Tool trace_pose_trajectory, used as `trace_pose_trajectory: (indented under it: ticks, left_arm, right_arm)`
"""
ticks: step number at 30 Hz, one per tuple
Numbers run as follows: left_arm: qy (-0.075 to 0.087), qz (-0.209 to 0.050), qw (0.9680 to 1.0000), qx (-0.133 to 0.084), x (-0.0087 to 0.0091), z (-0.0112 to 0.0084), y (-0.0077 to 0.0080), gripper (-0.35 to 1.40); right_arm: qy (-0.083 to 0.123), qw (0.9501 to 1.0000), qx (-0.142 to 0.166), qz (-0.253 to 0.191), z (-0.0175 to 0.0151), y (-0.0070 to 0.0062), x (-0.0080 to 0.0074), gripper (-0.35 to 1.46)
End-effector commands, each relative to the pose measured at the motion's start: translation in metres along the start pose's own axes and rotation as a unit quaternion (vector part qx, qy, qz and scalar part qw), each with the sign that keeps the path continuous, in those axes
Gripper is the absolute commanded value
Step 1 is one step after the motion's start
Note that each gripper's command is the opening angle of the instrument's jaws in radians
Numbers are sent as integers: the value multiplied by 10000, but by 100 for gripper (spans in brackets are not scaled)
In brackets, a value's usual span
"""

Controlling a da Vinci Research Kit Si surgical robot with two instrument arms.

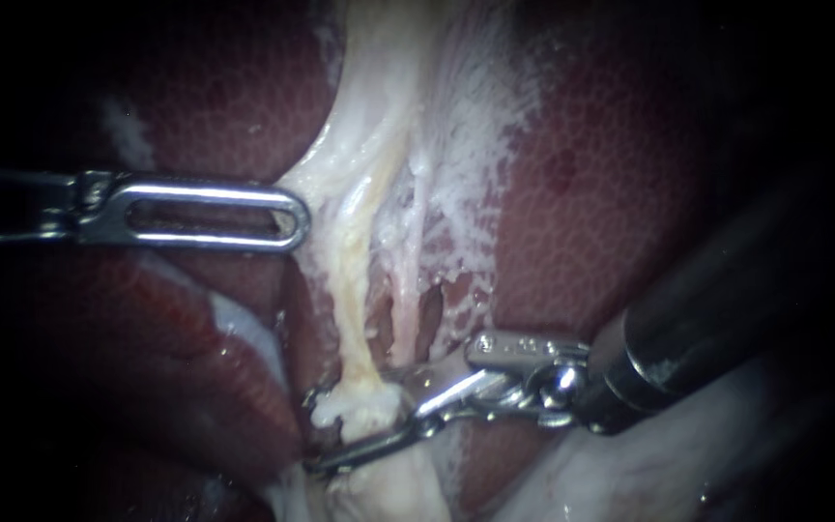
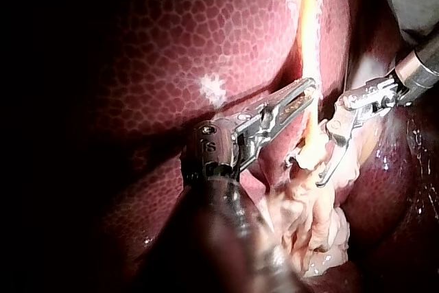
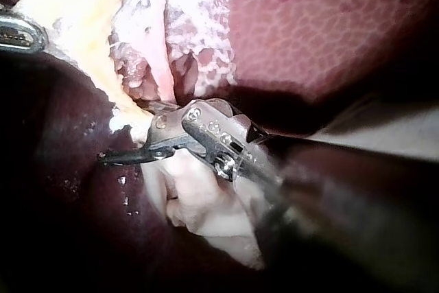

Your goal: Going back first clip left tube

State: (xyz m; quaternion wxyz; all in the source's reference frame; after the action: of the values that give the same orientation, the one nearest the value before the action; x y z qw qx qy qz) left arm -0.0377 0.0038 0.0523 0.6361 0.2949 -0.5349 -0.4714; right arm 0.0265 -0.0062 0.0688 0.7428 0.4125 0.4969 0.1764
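The left tube (image 1: 353,290), a pale yellowish cord, runs down the middle between dark red liver lobes (image 1: 591,193). A thinner right tube (image 1: 406,280) lies beside it. My right instrument (image 1: 313,431) comes in from the lower right. Its jaws stand open, one on each side of the left tube's lumpy lower end (image 1: 355,406); the same shows in the left wrist view (image 2: 306,171) and the right wrist view (image 3: 127,132). My left instrument (image 1: 297,217) lies level, its slotted jaws shut on the edge of the pale tissue (image 1: 316,174), which tents toward it. I can make out no clip.
White frayed membrane (image 1: 475,126) spreads over the liver right of the tubes. A pale, glistening fold (image 1: 244,333) sits under my left instrument. More soft whitish tissue (image 1: 620,474) lies beneath my right instrument's dark shaft (image 1: 727,309).
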Motion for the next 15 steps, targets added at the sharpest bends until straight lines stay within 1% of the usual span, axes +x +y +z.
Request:
trace_pose_trajectory:
  ticks: [1, 7, 8, 12, 15]
  left_arm:
    - [1, 0, 10000, 0, 0, 0, 0, -35]
    - [1, 1, 10000, 0, 0, 0, 0, -35]
    - [1, 1, 10000, 0, 1, 0, 0, -35]
    - [1, 2, 10000, 0, 1, 0, 0, -35]
    - [1, 3, 10000, 0, 1, 0, 0, -35]
  right_arm:
    - [9, 10000, -10, -61, -4, 0, 2, 53]
    - [45, 9984, -12, -557, -23, -1, 13, 54]
    - [60, 9975, -40, -697, -28, -2, 15, 55]
    - [75, 9955, -51, -941, -39, -3, 18, 57]
    - [102, 9929, -153, -1171, -49, -5, 19, 58]
